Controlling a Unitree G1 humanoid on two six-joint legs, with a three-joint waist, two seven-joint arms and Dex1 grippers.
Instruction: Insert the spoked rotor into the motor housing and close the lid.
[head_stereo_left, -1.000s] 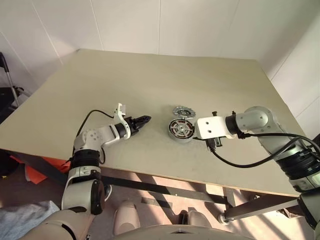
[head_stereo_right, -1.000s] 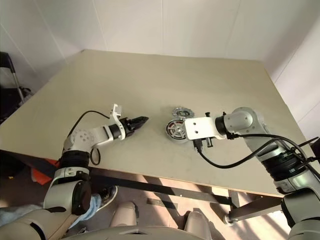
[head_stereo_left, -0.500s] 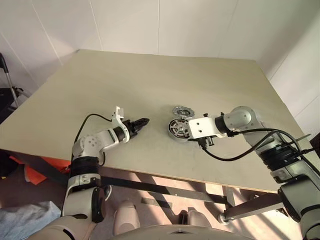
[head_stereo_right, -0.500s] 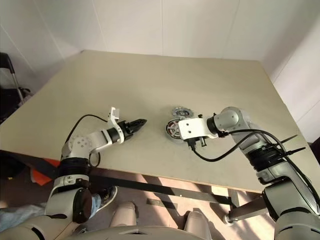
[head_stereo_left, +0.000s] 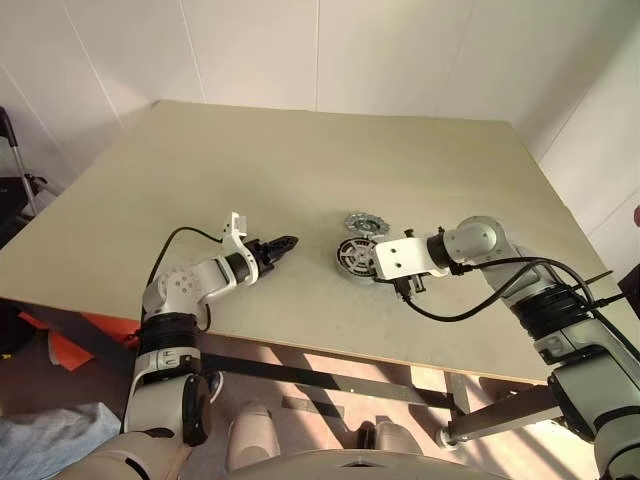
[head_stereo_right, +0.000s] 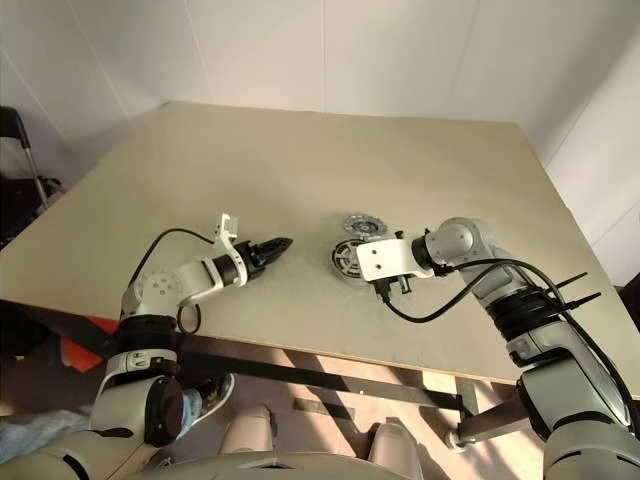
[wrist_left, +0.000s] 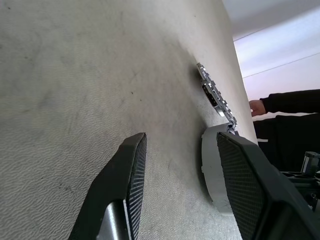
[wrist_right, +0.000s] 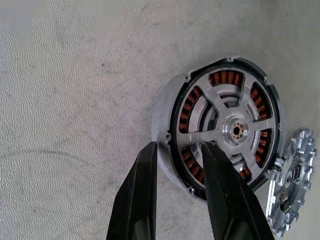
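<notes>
Beige bench (head_stereo_left: 300, 160) is carrying the motor housing (wrist_right: 225, 131), spoked rotor (wrist_right: 231, 131) seemingly seated already. Right hand (wrist_right: 177, 155) is straddling the near rim, fingers parted, not yet clamped. Left hand (head_stereo_left: 288, 243) is idling released, well apart. Lid (head_stereo_left: 366, 222) is lying just beyond the housing; clamping the rim looks next.

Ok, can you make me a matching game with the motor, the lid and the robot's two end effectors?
1 motor
2 lid
3 left end effector
4 right end effector

A open, holding nothing
B copper coils showing
C fingers either side of the motor's rim
D on the table beside the motor

Pairs: 1-B, 2-D, 3-A, 4-C
</notes>
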